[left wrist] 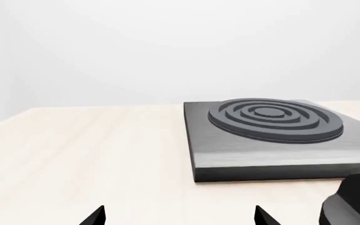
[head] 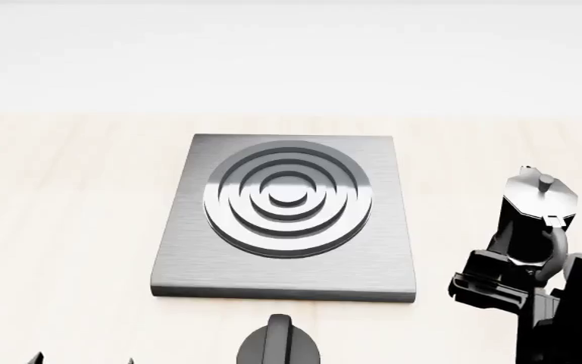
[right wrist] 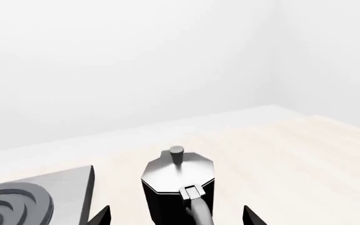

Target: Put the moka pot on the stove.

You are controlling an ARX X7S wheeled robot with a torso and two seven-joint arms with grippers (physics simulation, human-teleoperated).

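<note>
The moka pot point(head: 539, 199), glossy black with a silver lid and small knob, stands upright on the pale wooden table to the right of the stove point(head: 286, 220). The stove is a flat square grey plate with a raised ring burner. My right gripper point(head: 529, 252) is at the pot's handle side. In the right wrist view the right gripper point(right wrist: 176, 216) is open, its fingertips point(right wrist: 101, 215) spread wide on either side of the moka pot point(right wrist: 176, 185) and apart from it. My left gripper point(left wrist: 180, 216) is open and holds nothing, low over the table before the stove point(left wrist: 273, 140).
A short black round knob point(head: 278, 345) sits on the table just in front of the stove's near edge, also showing as the knob point(left wrist: 354, 202) in the left wrist view. The left gripper's fingertips point(head: 36, 357) show at the head view's lower left. A white wall stands behind the table.
</note>
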